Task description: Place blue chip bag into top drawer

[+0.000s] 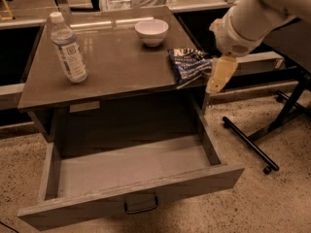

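We saw the small crumpled dark-blue foil chip bag [188,63] lying on the grey-brown wooden counter [116,67], at its right front corner, with one edge reaching the counter's rim. The pale tan gripper [219,76] hung from the white robot arm [252,18] just beside the bag's right side, pointing down past the counter's edge (we could not tell whether it was apart or together, nor whether it touched the foil). Below the counter, the wide shallow grey-brown wooden top drawer [73,205] stood pulled out, its small dark metal loop handle [141,204] at the centre of the front panel. A clear plastic water bottle with a white cap [69,49] stood upright on the left of the counter, and a small round white bowl [151,31] sat near the back, well apart from the bottle. A black metal stand leg on castors [248,144] lay across the speckled floor to the right.
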Motion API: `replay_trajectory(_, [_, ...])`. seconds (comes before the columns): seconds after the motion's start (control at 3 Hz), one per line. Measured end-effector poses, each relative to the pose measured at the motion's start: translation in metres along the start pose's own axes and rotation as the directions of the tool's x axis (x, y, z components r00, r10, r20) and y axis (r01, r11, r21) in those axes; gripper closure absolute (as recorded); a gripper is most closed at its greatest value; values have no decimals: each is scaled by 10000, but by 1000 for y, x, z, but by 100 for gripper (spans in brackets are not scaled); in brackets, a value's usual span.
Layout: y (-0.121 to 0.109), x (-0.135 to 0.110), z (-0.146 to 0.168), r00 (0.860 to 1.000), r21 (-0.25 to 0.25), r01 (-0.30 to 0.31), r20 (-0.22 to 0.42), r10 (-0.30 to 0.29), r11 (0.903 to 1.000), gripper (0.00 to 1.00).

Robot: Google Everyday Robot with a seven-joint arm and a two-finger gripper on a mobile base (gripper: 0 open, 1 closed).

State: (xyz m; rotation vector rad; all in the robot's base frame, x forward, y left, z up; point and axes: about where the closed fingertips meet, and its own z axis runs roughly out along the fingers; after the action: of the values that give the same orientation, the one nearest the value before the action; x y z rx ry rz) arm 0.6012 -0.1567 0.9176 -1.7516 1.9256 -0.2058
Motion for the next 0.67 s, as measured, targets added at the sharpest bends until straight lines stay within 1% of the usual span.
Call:
replay_trajectory(0.33, [-16, 6, 52, 9994, 432, 269, 227, -279, 9987, 0])
replay_trajectory(0.67, [-24, 11, 86, 9982, 596, 339, 465, -367, 9976, 7])
